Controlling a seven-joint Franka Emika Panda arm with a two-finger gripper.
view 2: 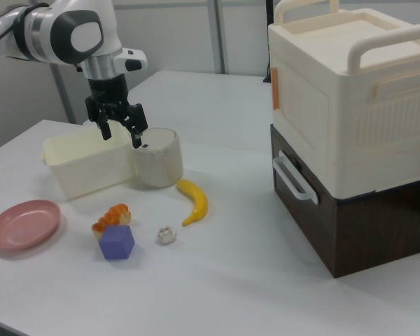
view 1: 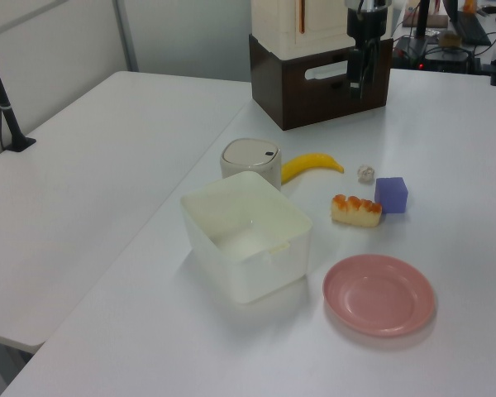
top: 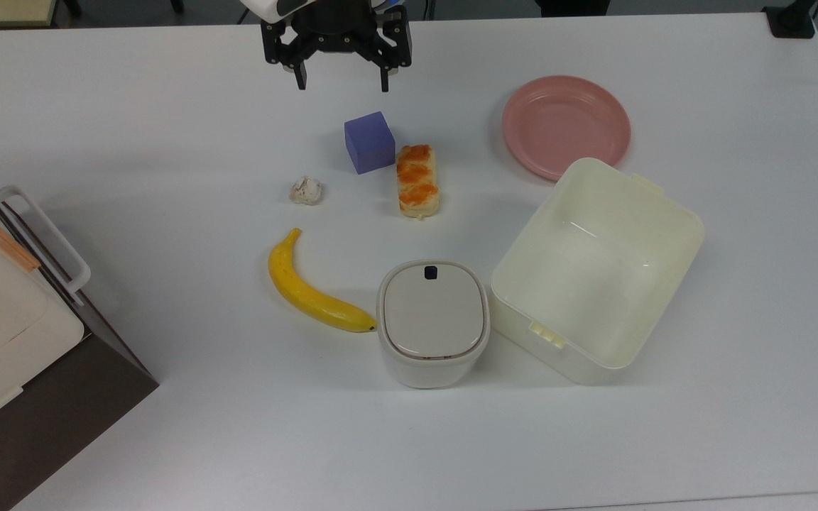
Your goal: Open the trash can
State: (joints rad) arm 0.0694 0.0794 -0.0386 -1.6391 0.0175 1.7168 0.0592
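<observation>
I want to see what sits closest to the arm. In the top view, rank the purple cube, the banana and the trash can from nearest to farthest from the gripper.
From the gripper:
1. Purple cube, just below it.
2. Banana, lower left.
3. Trash can, lowest, lid shut.

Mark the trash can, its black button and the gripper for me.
trash can (top: 432, 321): top view, middle of its closed lid.
black button (top: 430, 272): top view, button face.
gripper (top: 342, 79): top view, midway between its open fingertips.

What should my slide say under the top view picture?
Open gripper hovers above a closed trash can, banana and cream box.
</observation>
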